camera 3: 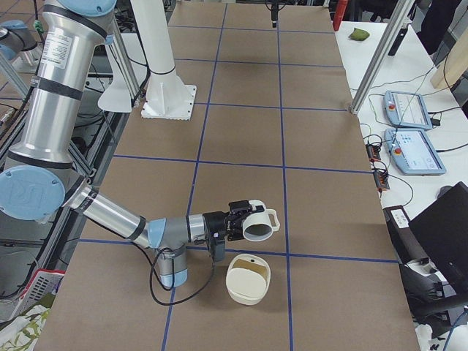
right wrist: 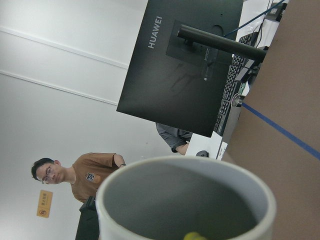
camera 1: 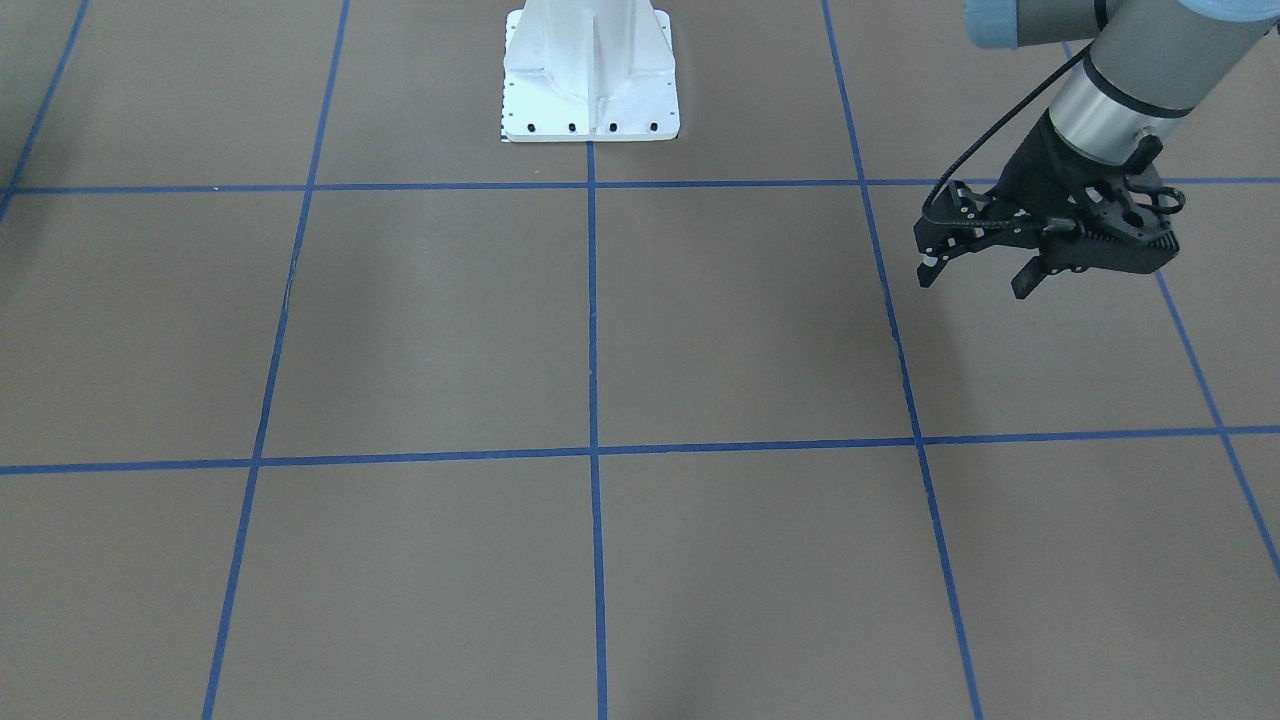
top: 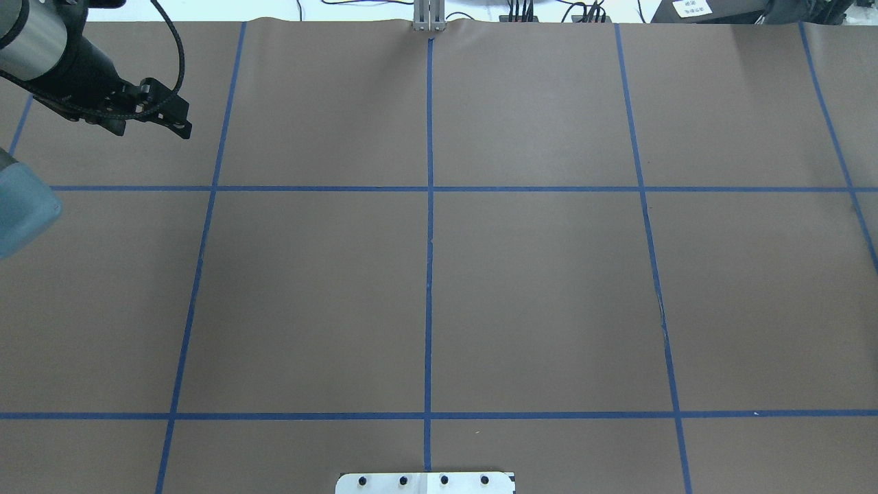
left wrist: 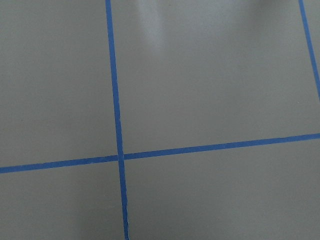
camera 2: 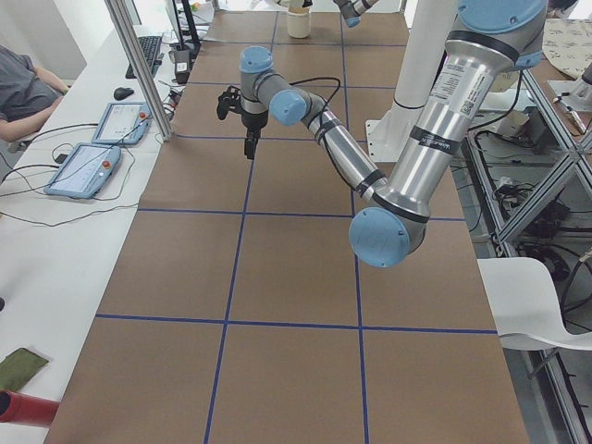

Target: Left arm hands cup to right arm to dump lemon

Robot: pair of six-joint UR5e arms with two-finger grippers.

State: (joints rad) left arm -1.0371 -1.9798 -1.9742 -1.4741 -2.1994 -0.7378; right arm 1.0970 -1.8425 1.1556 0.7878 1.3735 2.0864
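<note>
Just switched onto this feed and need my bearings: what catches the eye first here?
The cup stands out first: it sits at the tip of the right arm, tipped on its side close by a cream bowl on the table. The right wrist view shows the lemon inside it. Far off toward the table's other end, the left gripper hangs open and empty.

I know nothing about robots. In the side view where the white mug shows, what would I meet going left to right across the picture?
right arm, stretched low over the brown table → cup, tipped sideways at the arm's tip → two tablet controllers, past the table's edge
</note>
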